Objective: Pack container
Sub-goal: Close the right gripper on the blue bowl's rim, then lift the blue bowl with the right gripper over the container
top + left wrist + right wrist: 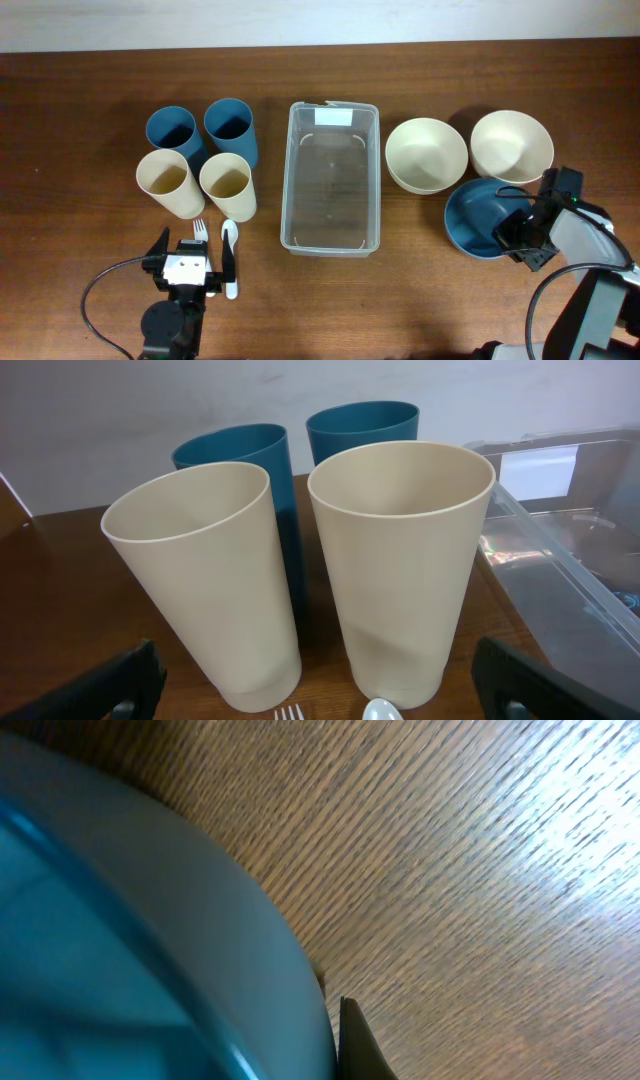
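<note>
Free room above container (331, 190) (cups (228, 185), bowls (426, 155) alongside)

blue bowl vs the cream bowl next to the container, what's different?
Colour: the blue bowl is dark blue, the cream bowl off-white.
Position: the cream bowl sits right beside the container; the blue bowl is further right and nearer the front edge.
Contact: the right gripper is shut on the blue bowl's rim; the cream bowl is untouched.
Both are round, upright and empty.

A blue bowl (130, 950), very close and blurred, fills the frame from 10 o'clock round to 6 o'clock on the left. Wood-grain tabletop (470, 870) covers the rest. At 6 o'clock, one of the fingers (350, 1050) shows as a dark sliver against the bowl's outer edge.
</note>
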Action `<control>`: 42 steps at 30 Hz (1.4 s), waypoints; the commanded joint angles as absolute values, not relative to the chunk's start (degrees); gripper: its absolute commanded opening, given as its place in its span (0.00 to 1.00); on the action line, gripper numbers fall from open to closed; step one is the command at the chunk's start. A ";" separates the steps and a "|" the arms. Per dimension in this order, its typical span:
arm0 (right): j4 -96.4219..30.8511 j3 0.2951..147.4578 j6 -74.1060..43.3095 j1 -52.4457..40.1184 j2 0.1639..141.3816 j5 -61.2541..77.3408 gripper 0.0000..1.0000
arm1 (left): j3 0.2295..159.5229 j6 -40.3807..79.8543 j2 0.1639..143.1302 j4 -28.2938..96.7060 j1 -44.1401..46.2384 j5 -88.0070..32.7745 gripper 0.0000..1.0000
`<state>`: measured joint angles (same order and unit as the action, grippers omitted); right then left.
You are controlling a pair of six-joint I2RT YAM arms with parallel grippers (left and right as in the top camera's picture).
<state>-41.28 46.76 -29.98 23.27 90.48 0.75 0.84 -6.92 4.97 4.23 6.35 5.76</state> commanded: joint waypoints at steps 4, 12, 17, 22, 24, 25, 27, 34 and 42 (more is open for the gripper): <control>-44.18 44.95 -28.80 23.27 89.71 -4.08 0.04 | 0.54 -7.84 4.43 4.14 6.24 5.34 1.00; -49.87 44.95 -28.77 23.27 80.40 -4.08 0.04 | 0.54 -7.84 4.43 4.14 6.24 5.34 1.00; -51.70 44.95 -27.64 23.27 74.30 -3.60 0.04 | 0.54 -7.84 4.43 4.14 6.24 5.32 1.00; -52.10 44.95 -26.85 23.27 70.43 0.45 0.04 | 0.54 -7.84 4.43 4.14 6.24 5.34 1.00; -52.10 45.01 -25.69 23.27 69.30 3.38 0.04 | 0.54 -7.84 4.43 4.14 6.24 5.34 1.00; -52.16 45.06 -25.43 23.27 68.69 4.69 0.04 | 0.54 -7.84 4.43 4.14 6.24 5.34 1.00; -52.36 45.21 -23.35 23.27 66.74 9.43 0.04 | 0.54 -7.84 4.43 4.14 6.24 5.34 1.00; -59.86 53.45 -19.84 22.13 61.45 16.08 0.04 | 0.54 -7.84 4.43 4.14 6.24 5.34 1.00; -68.62 76.25 -18.92 9.50 65.39 16.03 0.04 | 0.54 -7.84 4.43 4.14 6.24 5.34 1.00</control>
<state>-67.96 68.53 -19.59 15.11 63.46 14.26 0.84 -6.90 4.97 4.25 6.35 5.76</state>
